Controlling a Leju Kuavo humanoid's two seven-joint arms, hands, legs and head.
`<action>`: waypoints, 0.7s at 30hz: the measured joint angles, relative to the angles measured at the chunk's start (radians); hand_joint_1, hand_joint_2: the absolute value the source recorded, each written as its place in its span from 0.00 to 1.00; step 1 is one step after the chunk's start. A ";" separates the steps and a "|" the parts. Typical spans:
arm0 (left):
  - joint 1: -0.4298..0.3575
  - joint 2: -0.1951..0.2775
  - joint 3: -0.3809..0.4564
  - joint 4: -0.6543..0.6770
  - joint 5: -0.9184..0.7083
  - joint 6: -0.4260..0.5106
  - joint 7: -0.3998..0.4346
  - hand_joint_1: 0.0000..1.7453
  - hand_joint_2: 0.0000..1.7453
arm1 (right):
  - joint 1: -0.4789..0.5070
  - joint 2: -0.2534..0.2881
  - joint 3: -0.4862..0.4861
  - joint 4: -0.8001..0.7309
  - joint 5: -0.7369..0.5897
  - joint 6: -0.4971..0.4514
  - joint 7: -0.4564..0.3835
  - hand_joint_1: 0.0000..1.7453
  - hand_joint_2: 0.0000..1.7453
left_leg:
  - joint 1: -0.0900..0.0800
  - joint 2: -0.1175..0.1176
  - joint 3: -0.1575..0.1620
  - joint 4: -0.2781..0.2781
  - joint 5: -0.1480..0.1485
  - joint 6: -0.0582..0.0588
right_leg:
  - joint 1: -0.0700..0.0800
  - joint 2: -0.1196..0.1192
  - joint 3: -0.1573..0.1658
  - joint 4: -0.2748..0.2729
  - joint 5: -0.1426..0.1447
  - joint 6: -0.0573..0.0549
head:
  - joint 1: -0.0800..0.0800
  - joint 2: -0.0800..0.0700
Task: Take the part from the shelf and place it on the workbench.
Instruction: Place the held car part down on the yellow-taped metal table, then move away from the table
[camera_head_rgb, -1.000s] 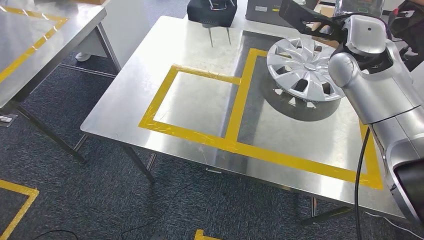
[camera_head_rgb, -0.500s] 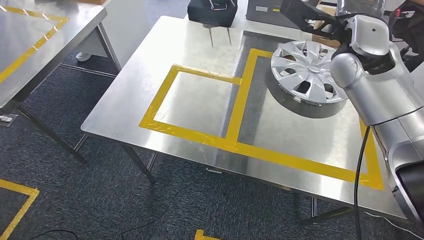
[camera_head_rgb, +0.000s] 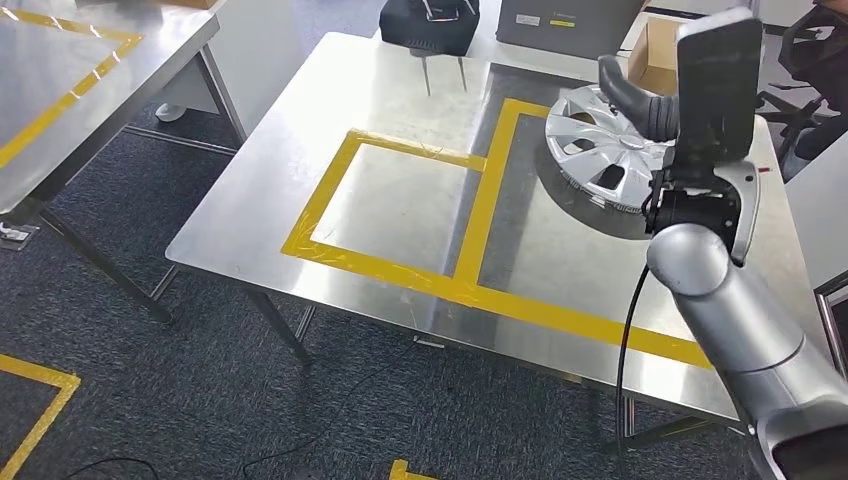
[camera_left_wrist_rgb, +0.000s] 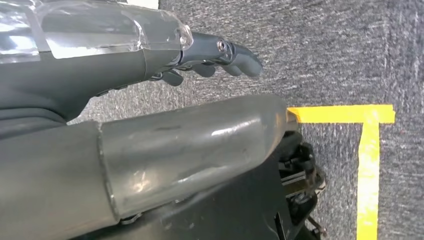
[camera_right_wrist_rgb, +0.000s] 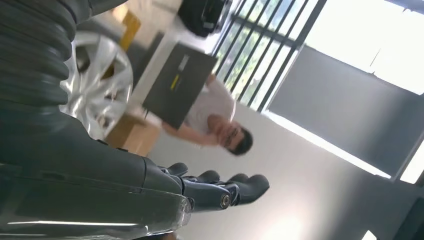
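Observation:
The part is a silver hubcap (camera_head_rgb: 598, 148) lying flat on the steel workbench (camera_head_rgb: 400, 100), inside the right-hand yellow-taped rectangle (camera_head_rgb: 470, 290). My right hand (camera_head_rgb: 690, 95) stands raised over the hubcap's near right rim, fingers apart, holding nothing. In the right wrist view the same hand's fingers (camera_right_wrist_rgb: 220, 192) stretch out free, with the hubcap (camera_right_wrist_rgb: 100, 85) behind the wrist. My left hand (camera_left_wrist_rgb: 215, 55) hangs over grey carpet with straight fingers and nothing in it.
A black device (camera_head_rgb: 430, 25) on thin legs stands at the bench's far edge, with a grey case (camera_head_rgb: 565, 20) and a cardboard box (camera_head_rgb: 655, 45) behind. A second steel table (camera_head_rgb: 60, 80) stands at left. A person (camera_right_wrist_rgb: 220, 125) stands beyond the bench.
My right hand has let go of the hubcap, which went from tilted to flat on the bench. The arm has drawn back and the hand has lifted clear.

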 joint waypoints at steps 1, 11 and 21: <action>0.002 0.001 0.000 0.000 0.006 0.002 -0.006 0.00 0.00 | 0.059 0.002 -0.011 -0.046 -0.038 -0.005 -0.057 0.00 1.00 | 0.000 -0.001 0.000 0.000 0.000 0.000 | 0.000 -0.001 0.001 0.000 -0.001 0.000 | 0.000 0.000; 0.011 0.013 0.002 0.003 0.029 0.009 -0.023 0.00 0.00 | 0.389 0.024 -0.075 -0.352 -0.182 0.005 -0.283 0.00 1.00 | 0.000 0.005 0.001 -0.001 0.000 0.000 | 0.000 -0.001 0.002 -0.001 -0.002 0.002 | 0.001 0.000; 0.011 0.023 0.010 0.005 0.050 0.025 -0.040 0.00 0.00 | 0.749 0.136 -0.060 -0.385 -0.543 0.201 -0.663 0.00 0.00 | 0.001 0.017 0.001 -0.004 -0.003 -0.002 | 0.000 0.004 0.003 -0.001 -0.004 0.000 | 0.002 0.000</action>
